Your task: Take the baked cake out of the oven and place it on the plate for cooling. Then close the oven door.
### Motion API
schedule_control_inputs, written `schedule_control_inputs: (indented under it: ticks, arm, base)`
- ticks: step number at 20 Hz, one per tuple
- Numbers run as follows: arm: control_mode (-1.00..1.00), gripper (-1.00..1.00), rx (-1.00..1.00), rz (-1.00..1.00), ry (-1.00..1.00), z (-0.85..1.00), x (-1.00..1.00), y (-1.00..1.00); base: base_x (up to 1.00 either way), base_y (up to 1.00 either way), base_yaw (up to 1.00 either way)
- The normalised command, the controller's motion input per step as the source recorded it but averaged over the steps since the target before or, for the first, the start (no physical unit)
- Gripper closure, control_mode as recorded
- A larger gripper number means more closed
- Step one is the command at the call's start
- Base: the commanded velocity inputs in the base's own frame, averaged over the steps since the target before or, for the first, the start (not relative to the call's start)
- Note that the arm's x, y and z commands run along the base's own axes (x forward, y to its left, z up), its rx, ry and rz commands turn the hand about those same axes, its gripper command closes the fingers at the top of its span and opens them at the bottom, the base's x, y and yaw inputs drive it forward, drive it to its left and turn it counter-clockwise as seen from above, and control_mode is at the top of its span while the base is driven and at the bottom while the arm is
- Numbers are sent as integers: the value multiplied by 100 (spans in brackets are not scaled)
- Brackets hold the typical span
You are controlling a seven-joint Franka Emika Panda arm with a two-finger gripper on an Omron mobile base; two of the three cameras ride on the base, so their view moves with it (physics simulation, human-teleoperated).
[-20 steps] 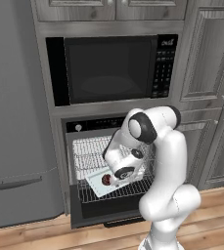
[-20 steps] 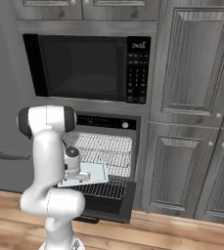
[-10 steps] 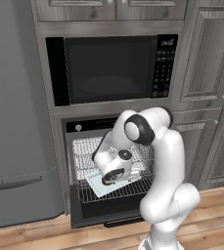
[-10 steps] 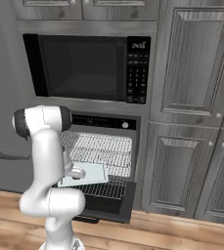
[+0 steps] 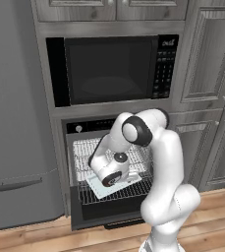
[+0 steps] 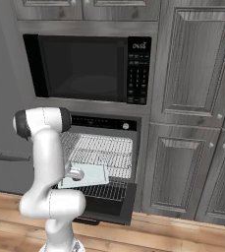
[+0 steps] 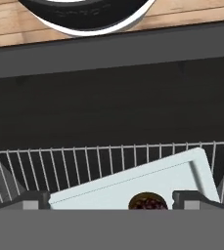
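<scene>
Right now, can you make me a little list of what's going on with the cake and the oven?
cake: small dark reddish-brown round, sitting on the pale square tray
tray: lies on the lower wire rack, turned at an angle
oven door: dropped open
oven: black, below the microwave
gripper: open, fingertips either side of the cake, not holding it
arm: reaches down into the oven opening
plate: can't say where

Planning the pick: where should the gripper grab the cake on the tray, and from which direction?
Grip the baked cake across its round sides, coming straight down from above. It is small and low, sitting on the flat pale tray on the wire rack, so a side approach would likely hit the tray. The open gripper looks wide enough to straddle it.
</scene>
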Motion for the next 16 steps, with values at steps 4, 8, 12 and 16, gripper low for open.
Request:
schedule_control_inputs:
  ticks: [4, 8, 12, 16]
  arm:
    - [-100, -100, 0, 0, 8, 9, 23, 15]
    - [-100, -100, 0, 3, 5, 6, 30, 14]
    - [-100, -100, 0, 2, 0, 0, 35, 17]
    - [-100, -100, 0, 3, 0, -1, 27, 17]
  base:
    - [0, 0, 0]
    - [0, 0, 0]
    - [0, 0, 0]
    - [0, 0, 0]
